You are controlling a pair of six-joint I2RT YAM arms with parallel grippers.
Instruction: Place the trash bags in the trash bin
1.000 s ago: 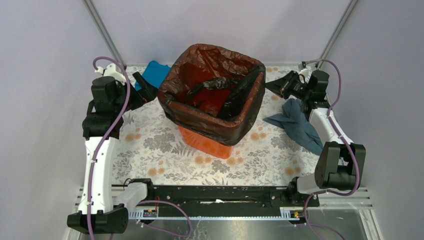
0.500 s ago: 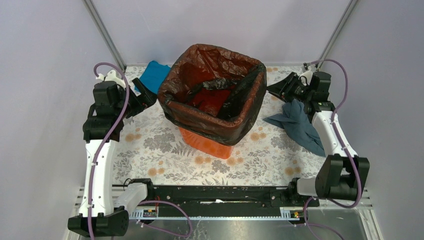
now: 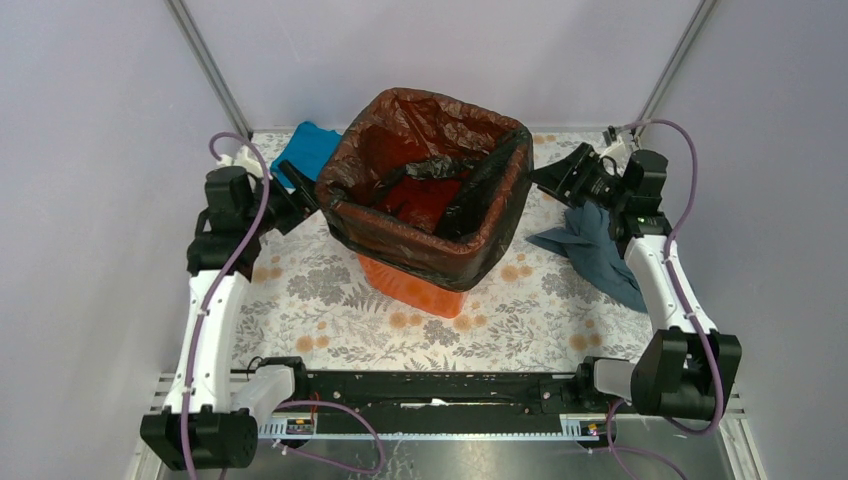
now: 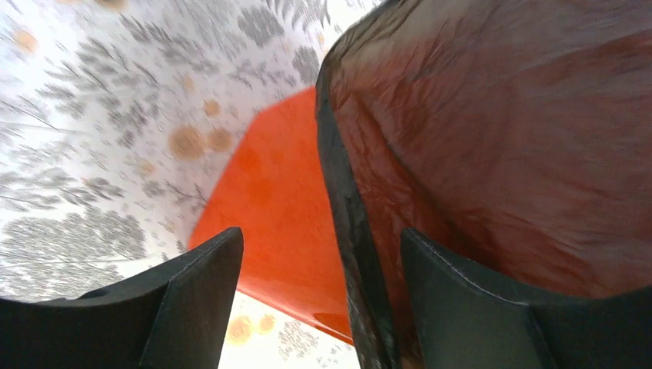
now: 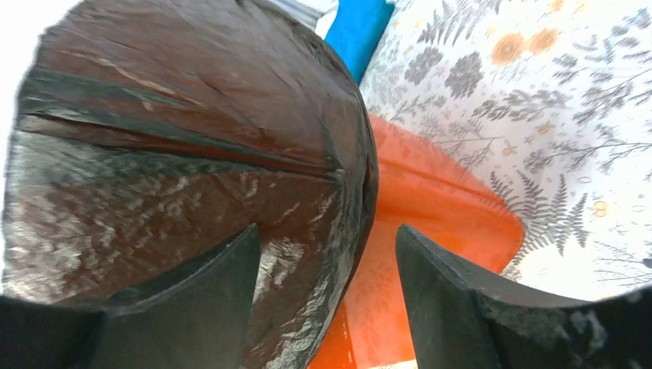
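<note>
The orange trash bin (image 3: 415,287) stands mid-table, and the black trash bag (image 3: 405,240) lines it, its edge folded out over the rim and hanging down the walls. My left gripper (image 3: 305,196) is open at the bin's left side. In the left wrist view the bag's lower hem (image 4: 350,231) and the orange wall (image 4: 269,200) lie between its fingers (image 4: 192,296), untouched. My right gripper (image 3: 541,178) is open at the bin's right corner. Its fingers (image 5: 461,307) straddle the draped bag (image 5: 192,154) and the bin wall (image 5: 430,223) without gripping.
A grey-blue cloth (image 3: 600,250) lies on the flowered table (image 3: 300,290) under my right arm. A teal cloth (image 3: 305,146) lies behind the bin at the back left, also in the right wrist view (image 5: 357,27). Grey walls enclose the table.
My right gripper has opened and let go of the bag's edge. My left arm has shifted right toward the bin, its jaws a little narrower. The bag stays over the rim.
</note>
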